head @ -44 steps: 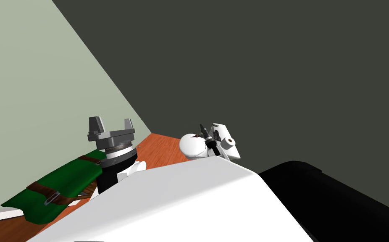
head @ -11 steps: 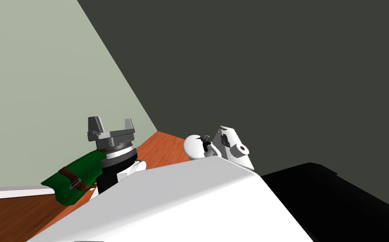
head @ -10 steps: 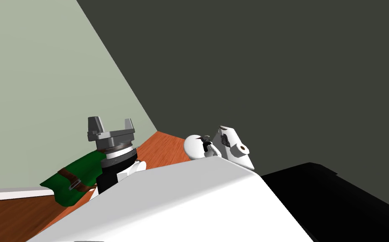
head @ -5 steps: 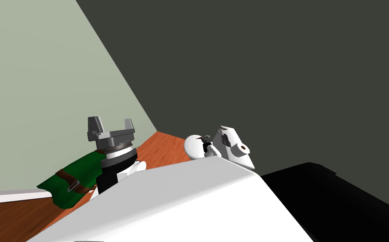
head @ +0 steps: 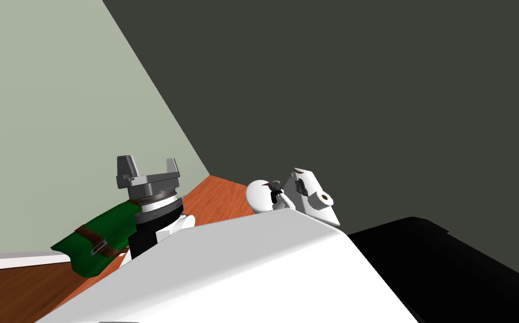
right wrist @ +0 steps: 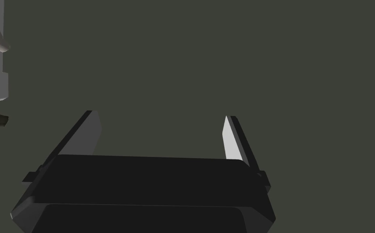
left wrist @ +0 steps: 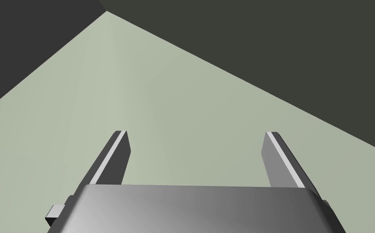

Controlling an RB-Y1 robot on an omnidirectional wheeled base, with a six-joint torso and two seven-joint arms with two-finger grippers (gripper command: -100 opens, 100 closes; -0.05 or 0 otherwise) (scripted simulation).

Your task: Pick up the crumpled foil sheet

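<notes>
My left gripper [head: 148, 162] is raised in front of my chest in the head view, pointing at the corner where a pale green wall [head: 56, 112] meets a dark grey wall [head: 365, 101]. Its wrist view has the left gripper [left wrist: 195, 133] open, with nothing between its fingers and the pale green wall beyond. My right arm [head: 309, 196] reaches out ahead of me. In its wrist view the right gripper [right wrist: 160, 115] is open and empty, facing the flat dark grey wall.
A green bag [head: 98, 238] with brown straps lies on the reddish wood floor [head: 219, 199] by the pale green wall, just left of my left arm. A white baseboard [head: 12, 261] runs along that wall. A black area [head: 466, 269] lies at the lower right.
Since the earliest frame my view has swung, so the green bag and the wall corner sit further right, and my right arm has shifted a little. Over the last second almost nothing moves.
</notes>
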